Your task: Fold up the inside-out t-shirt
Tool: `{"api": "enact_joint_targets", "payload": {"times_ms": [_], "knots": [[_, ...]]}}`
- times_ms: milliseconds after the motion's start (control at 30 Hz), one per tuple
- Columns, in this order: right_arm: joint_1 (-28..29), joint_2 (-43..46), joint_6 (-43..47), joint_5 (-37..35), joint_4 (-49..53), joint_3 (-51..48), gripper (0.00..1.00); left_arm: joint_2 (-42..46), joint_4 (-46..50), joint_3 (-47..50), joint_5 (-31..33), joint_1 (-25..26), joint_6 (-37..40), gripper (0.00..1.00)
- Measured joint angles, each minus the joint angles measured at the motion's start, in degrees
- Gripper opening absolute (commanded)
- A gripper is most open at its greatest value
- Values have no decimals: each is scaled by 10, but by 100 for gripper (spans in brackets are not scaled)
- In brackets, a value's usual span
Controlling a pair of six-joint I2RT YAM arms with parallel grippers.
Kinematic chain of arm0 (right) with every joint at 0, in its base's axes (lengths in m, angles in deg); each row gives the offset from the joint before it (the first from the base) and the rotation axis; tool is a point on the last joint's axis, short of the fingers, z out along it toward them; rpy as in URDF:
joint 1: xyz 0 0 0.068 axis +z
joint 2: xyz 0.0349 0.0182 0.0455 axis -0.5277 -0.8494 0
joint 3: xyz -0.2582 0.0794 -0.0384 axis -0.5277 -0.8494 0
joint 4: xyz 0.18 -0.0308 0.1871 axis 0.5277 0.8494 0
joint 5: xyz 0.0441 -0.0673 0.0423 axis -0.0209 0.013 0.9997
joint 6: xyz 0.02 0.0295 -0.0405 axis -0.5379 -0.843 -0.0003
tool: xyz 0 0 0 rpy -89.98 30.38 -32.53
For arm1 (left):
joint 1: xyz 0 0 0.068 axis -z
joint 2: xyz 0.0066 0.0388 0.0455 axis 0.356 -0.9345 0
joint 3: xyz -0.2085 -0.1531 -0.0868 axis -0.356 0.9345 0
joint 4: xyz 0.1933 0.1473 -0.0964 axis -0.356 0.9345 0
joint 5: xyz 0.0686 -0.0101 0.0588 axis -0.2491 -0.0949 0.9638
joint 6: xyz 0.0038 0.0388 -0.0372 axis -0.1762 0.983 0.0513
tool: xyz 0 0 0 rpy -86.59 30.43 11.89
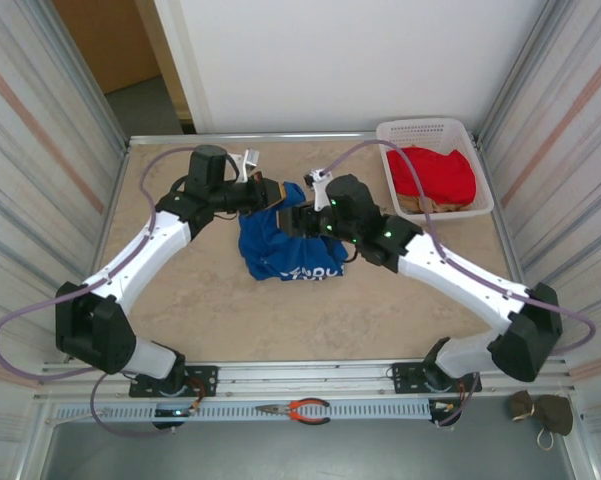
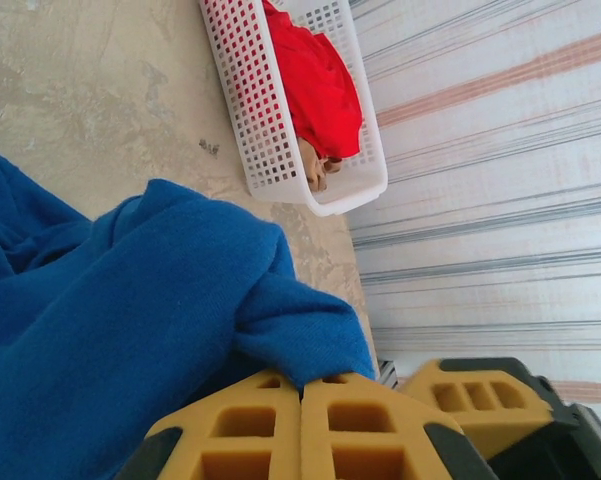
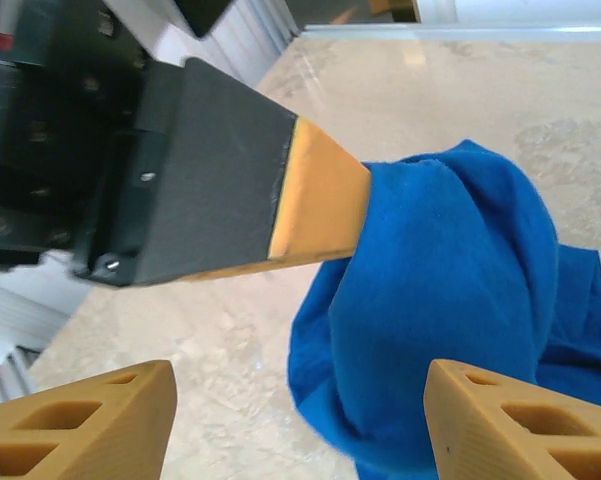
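The inside-out t-shirt (image 1: 285, 245) is a crumpled royal-blue heap in the middle of the table, with white lettering along its near edge. My left gripper (image 1: 268, 192) is shut on a raised fold at the far edge of the t-shirt (image 2: 130, 300), and its yellow pads (image 2: 302, 385) meet on the cloth. My right gripper (image 1: 300, 215) stands open right beside it. In the right wrist view the bunched t-shirt (image 3: 450, 290) hangs from the left gripper's finger (image 3: 320, 200), between and just beyond the right gripper (image 3: 300, 400) fingers, which do not touch it.
A white basket (image 1: 435, 130) stands at the back right of the table and holds a red garment (image 1: 435, 172) over a tan cloth (image 1: 425, 203). Pliers (image 1: 295, 408) lie on the front rail. Corrugated walls close in both sides.
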Motion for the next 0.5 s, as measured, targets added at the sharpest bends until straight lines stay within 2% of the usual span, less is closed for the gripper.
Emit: {"api": "enact_joint_targets", "payload": {"times_ms": [67, 100, 133, 267, 400, 467, 500], "knots": [[2, -36, 2, -23, 3, 18, 63, 0, 1, -4, 1, 1, 0, 0], [2, -50, 2, -35, 7, 25, 59, 0, 3, -6, 1, 1, 0, 0], [1, -69, 4, -50, 8, 31, 51, 0, 3, -6, 1, 2, -1, 0], [-2, -113, 2, -94, 14, 38, 0, 0, 5, -7, 5, 2, -3, 0], [-26, -102, 0, -71, 8, 28, 0, 0, 9, -7, 11, 1, -3, 0], [-48, -79, 1, -26, -4, 6, 0, -2, 11, -7, 11, -2, -2, 0], [-60, -64, 1, 3, -14, -8, 0, -5, 14, -8, 10, -4, 2, 4]]}}
